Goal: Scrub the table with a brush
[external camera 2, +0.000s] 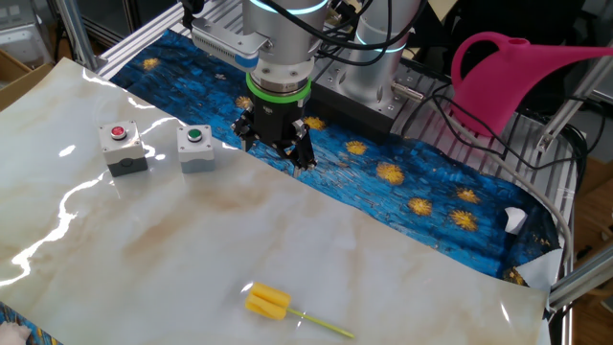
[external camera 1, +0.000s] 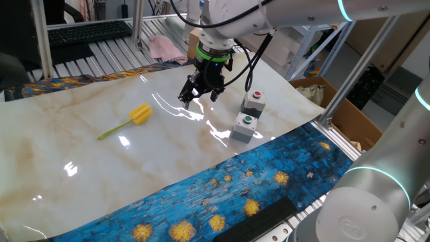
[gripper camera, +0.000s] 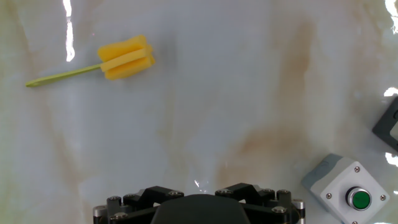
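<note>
Above mid-bench (external camera 1: 80,154), gripper (external camera 1: 199,93) wide open, empty; brush (gripper camera: 124,58) apart; hand view alone hides fingertips.

The table (external camera 1: 80,168) is a broad, glossy cream-beige slab with faint tan marbling and bright glare streaks, edged along the lower right of one fixed view by a blue cloth printed with yellow flowers. The brush (external camera 1: 132,119) lies flat on it, left of centre in that view: a stubby bright yellow head with a thin yellow-green handle running down-left. In the hand view the brush (gripper camera: 118,60) sits at upper left, handle pointing left.
</note>
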`<control>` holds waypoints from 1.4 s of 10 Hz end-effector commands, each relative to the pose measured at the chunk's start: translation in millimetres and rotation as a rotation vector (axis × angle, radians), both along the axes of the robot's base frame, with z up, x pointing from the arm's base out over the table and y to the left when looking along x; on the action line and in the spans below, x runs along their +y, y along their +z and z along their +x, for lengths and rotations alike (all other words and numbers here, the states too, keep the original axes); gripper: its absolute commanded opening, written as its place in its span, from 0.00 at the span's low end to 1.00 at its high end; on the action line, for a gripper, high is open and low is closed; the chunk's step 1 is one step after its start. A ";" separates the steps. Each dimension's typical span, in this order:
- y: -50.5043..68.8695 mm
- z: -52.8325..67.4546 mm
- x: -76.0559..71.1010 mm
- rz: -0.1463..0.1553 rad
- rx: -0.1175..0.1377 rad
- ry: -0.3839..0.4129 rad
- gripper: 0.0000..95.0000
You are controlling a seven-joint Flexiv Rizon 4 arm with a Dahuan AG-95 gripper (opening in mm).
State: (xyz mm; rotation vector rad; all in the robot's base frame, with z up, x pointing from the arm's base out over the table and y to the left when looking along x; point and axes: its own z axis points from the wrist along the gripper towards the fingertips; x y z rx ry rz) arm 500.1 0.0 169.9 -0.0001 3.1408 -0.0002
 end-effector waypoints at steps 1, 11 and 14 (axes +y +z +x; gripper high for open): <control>0.1 -0.1 0.0 0.000 0.001 0.000 1.00; -1.9 -0.4 0.8 0.014 -0.026 -0.173 0.00; -4.5 0.5 1.8 0.021 -0.022 -0.222 0.00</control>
